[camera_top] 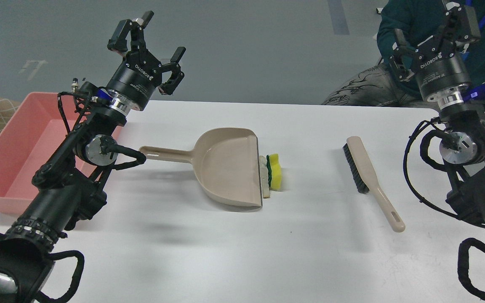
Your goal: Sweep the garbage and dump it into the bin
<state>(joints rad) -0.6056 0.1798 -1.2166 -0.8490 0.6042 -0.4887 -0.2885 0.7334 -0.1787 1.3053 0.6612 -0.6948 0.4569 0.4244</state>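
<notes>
The garbage lies mid-table: a yellow sponge with a green layer (274, 171) and a thin beige strip (265, 176), both right at the open lip of the beige dustpan (225, 166). The dustpan's handle points left. A beige brush with dark bristles (366, 174) lies to the right, handle toward me. The pink bin (11, 147) stands at the table's left edge. My left gripper (149, 52) is raised above the far left of the table, open and empty. My right gripper (430, 38) is raised at the far right, open and empty.
A white table (242, 252) carries everything. A person in dark green sits beyond its far right edge (398, 54), behind my right gripper. Grey floor lies beyond the table.
</notes>
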